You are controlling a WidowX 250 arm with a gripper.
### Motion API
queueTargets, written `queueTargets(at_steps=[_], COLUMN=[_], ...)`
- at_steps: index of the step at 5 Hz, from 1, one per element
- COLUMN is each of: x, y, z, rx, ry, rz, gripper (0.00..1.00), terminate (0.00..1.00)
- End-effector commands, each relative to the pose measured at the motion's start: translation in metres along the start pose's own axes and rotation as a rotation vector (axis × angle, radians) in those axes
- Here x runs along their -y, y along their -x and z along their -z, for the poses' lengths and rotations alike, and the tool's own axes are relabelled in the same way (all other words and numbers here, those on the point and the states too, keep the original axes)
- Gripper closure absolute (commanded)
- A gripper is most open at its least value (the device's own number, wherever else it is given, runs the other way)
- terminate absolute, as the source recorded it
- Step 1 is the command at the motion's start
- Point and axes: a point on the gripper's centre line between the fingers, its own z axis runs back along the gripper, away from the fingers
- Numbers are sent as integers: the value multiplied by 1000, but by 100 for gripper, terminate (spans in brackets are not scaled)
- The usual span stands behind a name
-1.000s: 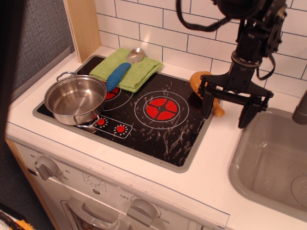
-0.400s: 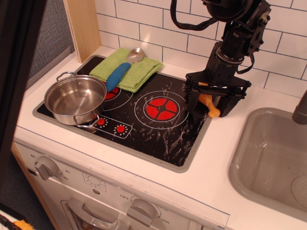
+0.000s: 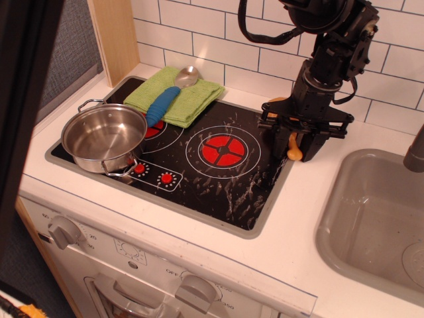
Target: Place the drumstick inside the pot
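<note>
The orange-tan drumstick (image 3: 293,147) lies on the white counter at the right edge of the cooktop, with its bulbous end (image 3: 273,103) toward the tiled wall. My gripper (image 3: 294,146) is lowered over it. The jaws stand on either side of the narrow bone end, partly closed, with small gaps still showing. The arm hides the middle of the drumstick. The shiny steel pot (image 3: 104,138) stands empty on the front left burner, far to the left of the gripper.
A blue-handled metal spoon (image 3: 165,99) lies on a green cloth (image 3: 175,97) at the back of the black cooktop (image 3: 218,179). A grey sink basin (image 3: 374,218) is to the right. The tiled wall is close behind the arm.
My gripper has moved left from beside the sink and come down over the drumstick. Its jaws have narrowed from wide open to close around the bone end.
</note>
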Motion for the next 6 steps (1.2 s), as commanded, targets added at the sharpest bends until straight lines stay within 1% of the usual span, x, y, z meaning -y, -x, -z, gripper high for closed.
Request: queueTargets(at_steps=[1, 2, 3, 4, 5, 6], x=[-47, -109, -172, -222, -231, -227], y=[-12, -17, -13, -6, 7, 12], z=[-48, -79, -84, -70, -60, -56], rx=[144, 196, 126, 51, 0, -15], ry=[72, 76, 85, 82, 75, 76], rz=[164, 264, 325, 349, 369, 399], gripper=[100, 100, 100, 100, 100, 100], terminate=[0, 0, 0, 0, 0, 0])
